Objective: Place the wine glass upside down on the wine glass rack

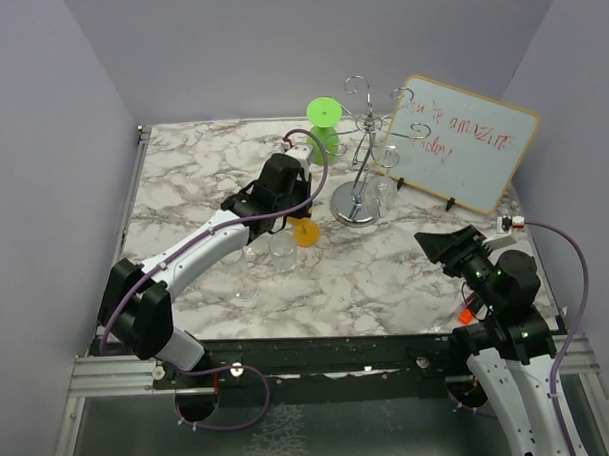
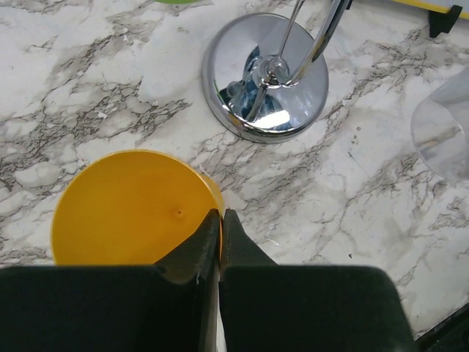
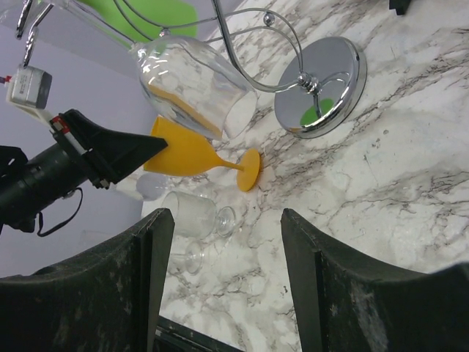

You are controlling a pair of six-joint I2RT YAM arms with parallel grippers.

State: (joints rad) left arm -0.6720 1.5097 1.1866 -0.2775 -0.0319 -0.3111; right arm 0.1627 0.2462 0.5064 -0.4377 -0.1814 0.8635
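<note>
The left gripper point(image 2: 220, 218) pinches the yellow wine glass point(image 1: 307, 232) by its rim.
The wine glass rack point(image 1: 358, 200) stands at two o'clock; the right gripper point(image 3: 225, 216) is spread.

This is looking like a robotics lab test cell: a left arm point(image 1: 200, 250) & right arm point(image 1: 507, 301) are sitting bolted to an alu rail frame point(image 1: 110, 377) at the table edge, w/ purple cables point(image 1: 585, 278) trailing off. Plain grey walls point(image 1: 41, 127) are boxing in a marble-look tabletop point(image 1: 387, 285), and a whiteboard point(image 1: 472, 152) w/ red handwriting is leaning at the back.
</note>
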